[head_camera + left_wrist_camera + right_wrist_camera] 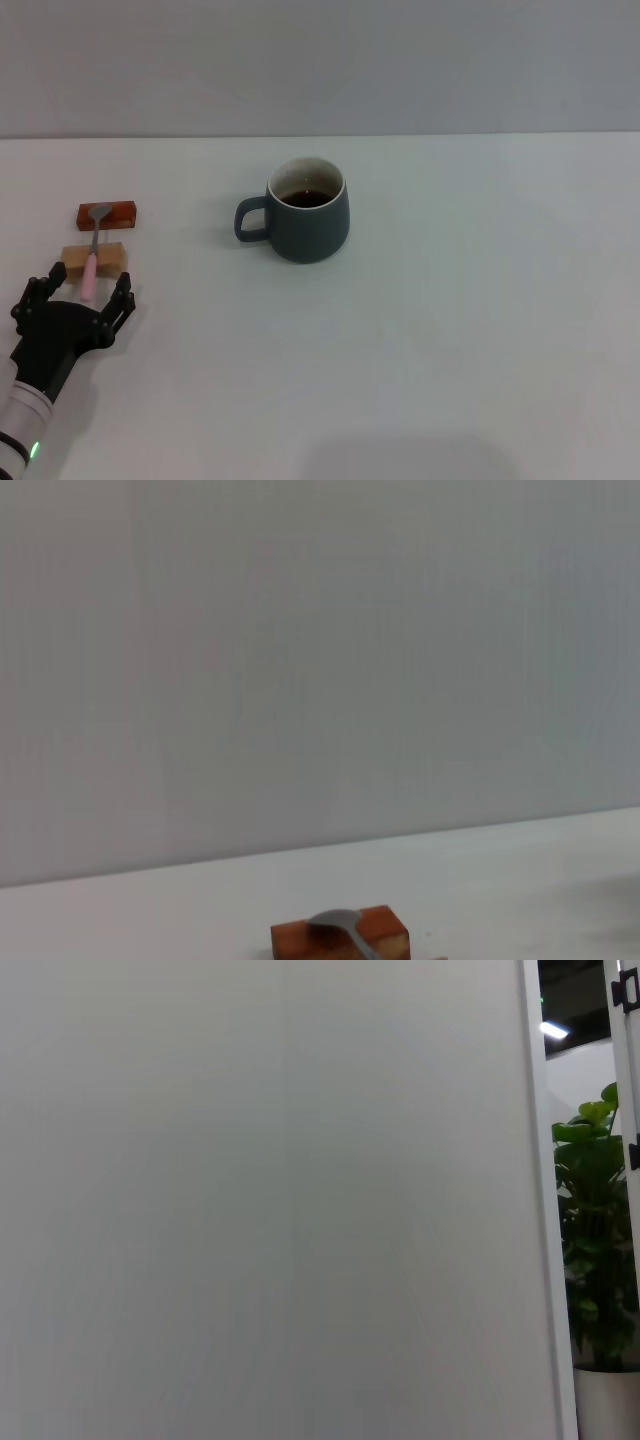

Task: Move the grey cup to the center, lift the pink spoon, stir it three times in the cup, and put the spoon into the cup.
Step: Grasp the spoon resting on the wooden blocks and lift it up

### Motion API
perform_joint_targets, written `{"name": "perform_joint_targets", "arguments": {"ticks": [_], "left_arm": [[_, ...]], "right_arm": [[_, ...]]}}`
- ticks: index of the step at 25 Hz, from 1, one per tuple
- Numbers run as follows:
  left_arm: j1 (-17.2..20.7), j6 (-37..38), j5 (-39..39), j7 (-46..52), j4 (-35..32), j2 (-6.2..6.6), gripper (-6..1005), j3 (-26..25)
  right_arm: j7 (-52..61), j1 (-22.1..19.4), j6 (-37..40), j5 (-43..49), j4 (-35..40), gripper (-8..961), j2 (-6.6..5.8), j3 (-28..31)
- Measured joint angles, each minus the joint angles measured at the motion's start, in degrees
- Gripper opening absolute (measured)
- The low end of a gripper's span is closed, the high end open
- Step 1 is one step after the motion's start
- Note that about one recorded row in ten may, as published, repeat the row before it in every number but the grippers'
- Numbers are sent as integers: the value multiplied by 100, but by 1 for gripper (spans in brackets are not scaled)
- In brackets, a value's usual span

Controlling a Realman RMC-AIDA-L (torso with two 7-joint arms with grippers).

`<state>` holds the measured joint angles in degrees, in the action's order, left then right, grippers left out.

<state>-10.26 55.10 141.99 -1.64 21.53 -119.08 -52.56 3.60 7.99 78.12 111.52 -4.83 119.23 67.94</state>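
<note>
Left end effector sits low over the desk at the near-left corner of the head view, fingers spread wide apart, gripping nothing. The two finger sets flank the tail of the pink spoon; the pink handle end lies in the gap between them, contact can't be judged from this angle.

Spoon lies across two small blocks: pink handle rests on the tan wooden block, grey metal bowl rests on the orange-red block just behind it. The blocks are near each other, with a narrow strip of desk between. Left wrist view catches only the orange-red block at the frame edge with the spoon bowl on top; grey wall behind.

Grey cup stands upright on the desk, well apart from the spoon and blocks, towards the robot's right of them and roughly mid-desk. Loop handle points towards the robot's left, at the blocks. White inner wall visible, dark liquid inside.

Right end effector: not visible in any view, so its state is unknown. Right wrist view shows a plain grey panel and a potted plant at the far side.
</note>
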Motion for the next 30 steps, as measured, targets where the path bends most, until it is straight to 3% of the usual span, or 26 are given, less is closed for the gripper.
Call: {"name": "perform_joint_targets", "arguments": {"ticks": [12, 17, 30], "left_arm": [[-65, -115, -46, 2, 15, 9, 802, -48], [-90, -224, -57, 21, 29, 14, 634, -47], [-99, -275, -84, 62, 58, 20, 565, -59]], "right_arm": [[0, 5, 1, 1, 0, 825, 4, -8], [0, -4, 2, 1, 0, 820, 4, -5], [-1, -16, 18, 1, 1, 820, -6, -8]]}}
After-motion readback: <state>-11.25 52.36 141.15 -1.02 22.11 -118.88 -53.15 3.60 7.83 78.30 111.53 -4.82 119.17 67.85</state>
